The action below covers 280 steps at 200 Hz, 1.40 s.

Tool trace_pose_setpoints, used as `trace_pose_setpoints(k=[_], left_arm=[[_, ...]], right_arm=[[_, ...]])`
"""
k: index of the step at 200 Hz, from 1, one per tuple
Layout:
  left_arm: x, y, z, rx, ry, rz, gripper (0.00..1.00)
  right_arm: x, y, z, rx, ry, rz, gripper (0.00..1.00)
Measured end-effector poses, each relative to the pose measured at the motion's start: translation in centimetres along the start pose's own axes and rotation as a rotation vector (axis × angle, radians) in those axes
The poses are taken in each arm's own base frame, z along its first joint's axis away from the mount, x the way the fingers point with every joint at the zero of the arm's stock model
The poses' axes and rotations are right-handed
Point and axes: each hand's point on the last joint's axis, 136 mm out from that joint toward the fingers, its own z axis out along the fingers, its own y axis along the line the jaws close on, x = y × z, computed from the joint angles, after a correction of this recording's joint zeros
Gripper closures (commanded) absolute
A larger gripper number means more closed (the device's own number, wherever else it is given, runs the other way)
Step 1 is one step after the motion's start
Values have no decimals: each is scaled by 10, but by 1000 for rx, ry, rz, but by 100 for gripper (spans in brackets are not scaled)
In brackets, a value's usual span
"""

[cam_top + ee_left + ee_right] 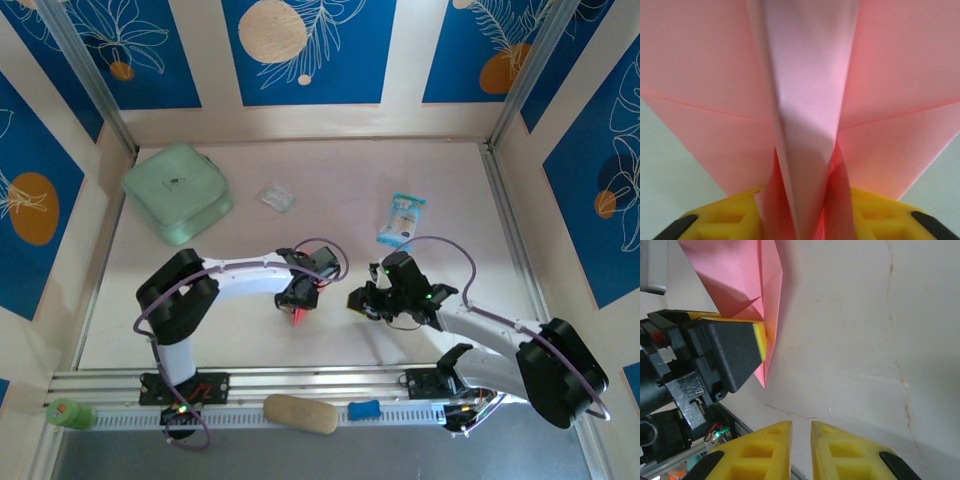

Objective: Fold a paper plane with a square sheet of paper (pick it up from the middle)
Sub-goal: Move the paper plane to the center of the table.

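Over the table's front half, the left gripper is releasing the paper plane; the right gripper is nearly closed, empty.

Pale table, mint-green pouch lies far left, small clear wrapper mid-back, blue-and-white snack packet sits right of centre.

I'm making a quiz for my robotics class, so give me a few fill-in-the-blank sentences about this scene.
The folded salmon-pink paper plane is being released by the ___ gripper. The mint-green square pouch lies near the table's far ___ corner. The blue-and-white snack packet lies to the ___ of the small clear wrapper.
Missing words: left; left; right.
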Motion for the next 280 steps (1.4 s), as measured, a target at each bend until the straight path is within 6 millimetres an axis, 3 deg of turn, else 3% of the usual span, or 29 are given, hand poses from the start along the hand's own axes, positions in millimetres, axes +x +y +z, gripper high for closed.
trace_pose_setpoints(k=[28,152,220,252,280], left_arm=[[-2,0,0,-5,-6,-26,55],[-3,-3,-9,23,-17,-144,52],[-11,-2,-43,82,-73,-159,50],[-18,8,-69,104,-148,-181,50],[-31,37,-101,97,-291,-198,40]], right_arm=[[-3,-5,-8,-8,-30,14,82],[-10,-19,-28,11,-88,55,80],[-25,-20,-48,37,-137,53,77],[-46,-11,-71,72,-221,22,65],[-80,-4,-102,173,-374,-42,49]])
